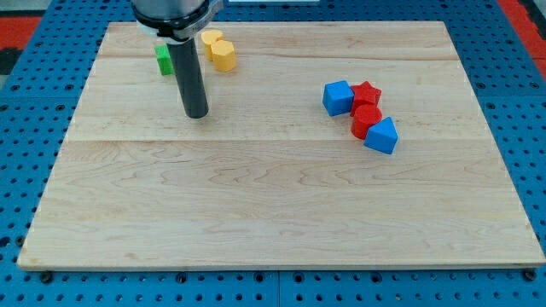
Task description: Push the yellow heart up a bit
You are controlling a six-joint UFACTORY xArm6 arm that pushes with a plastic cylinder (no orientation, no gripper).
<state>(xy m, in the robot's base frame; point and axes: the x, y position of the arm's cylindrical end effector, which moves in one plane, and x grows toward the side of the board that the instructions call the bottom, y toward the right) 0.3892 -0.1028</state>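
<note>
No fingers or jaws are carried by this arm, so no open or closed state can be told; only a straight dark rod is seen, and my tip is set on the pale wooden board in its upper left part. The yellow heart-shaped block is found near the view's top edge of the board, up and slightly to the view's right of my tip, apart from it. A yellow hexagonal block is placed just below and to the right of the heart, touching it or very nearly so. A green block, shape not made out since it is partly hidden behind the rod, is seen to the view's left of the rod. Well apart, at the view's right, a cluster is formed: a blue cube, a red star-shaped block touching it on the right, a red rounded block just below the star, and a blue wedge-like block against its lower right. The board is laid on a blue perforated table.
</note>
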